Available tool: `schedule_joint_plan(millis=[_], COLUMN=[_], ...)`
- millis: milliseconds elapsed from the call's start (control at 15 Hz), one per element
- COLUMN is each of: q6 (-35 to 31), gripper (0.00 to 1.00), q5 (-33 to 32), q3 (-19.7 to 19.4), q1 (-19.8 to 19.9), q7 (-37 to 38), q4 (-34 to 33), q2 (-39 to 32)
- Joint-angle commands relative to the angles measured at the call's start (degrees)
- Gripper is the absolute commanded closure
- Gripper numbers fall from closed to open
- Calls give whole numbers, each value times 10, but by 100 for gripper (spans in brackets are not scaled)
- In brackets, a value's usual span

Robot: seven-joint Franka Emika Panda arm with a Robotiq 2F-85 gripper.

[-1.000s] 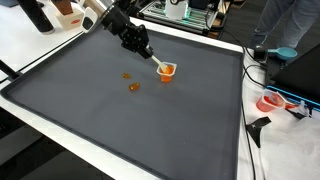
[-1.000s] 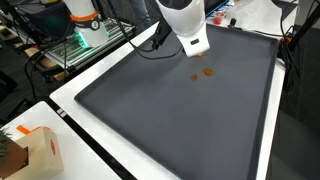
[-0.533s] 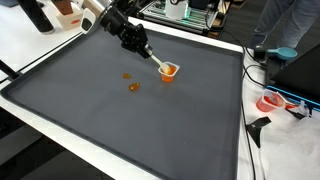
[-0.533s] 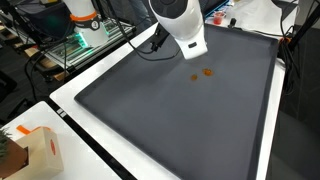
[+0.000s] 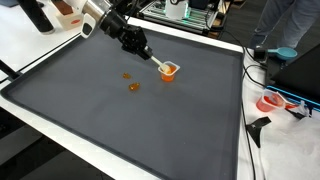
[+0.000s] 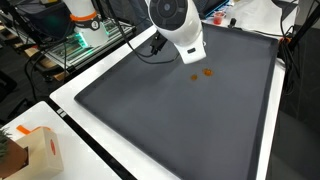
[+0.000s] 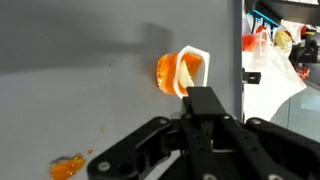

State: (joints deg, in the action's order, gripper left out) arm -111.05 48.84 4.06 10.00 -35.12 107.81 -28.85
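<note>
A small orange cup [image 5: 169,70] stands on the dark grey mat [image 5: 120,120] near its far edge. A white spoon [image 5: 158,64] runs from the cup's mouth up to my gripper [image 5: 146,53], which is shut on its handle just to the cup's left. In the wrist view the shut gripper [image 7: 203,98] sits right below the cup [image 7: 168,74], and the pale spoon end [image 7: 186,72] lies inside it. In an exterior view the white wrist housing [image 6: 180,30] hides both cup and jaws.
Two orange scraps [image 5: 131,82] lie on the mat left of the cup, also visible as orange scraps [image 6: 202,73] and one scrap [image 7: 68,167]. A person [image 5: 285,30] stands past the far corner. A cardboard box [image 6: 35,150] sits off the mat, and a green plant stands beside it.
The arm and wrist have shifted slightly down. The spoon stays in the cup and the cup has shifted slightly to the right.
</note>
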Motion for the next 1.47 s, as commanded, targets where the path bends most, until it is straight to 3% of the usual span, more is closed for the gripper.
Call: schedule_joint_plan(millis=[0,800,1400], q6=[17,76,60], gripper=[97,97,97], q5=[13,22,38], q3=[-3,-6,-11], q1=[-1,9,5], q7=[-11,-15,-26], q4=[-11,-35,-36], q2=[-12,-34,-39])
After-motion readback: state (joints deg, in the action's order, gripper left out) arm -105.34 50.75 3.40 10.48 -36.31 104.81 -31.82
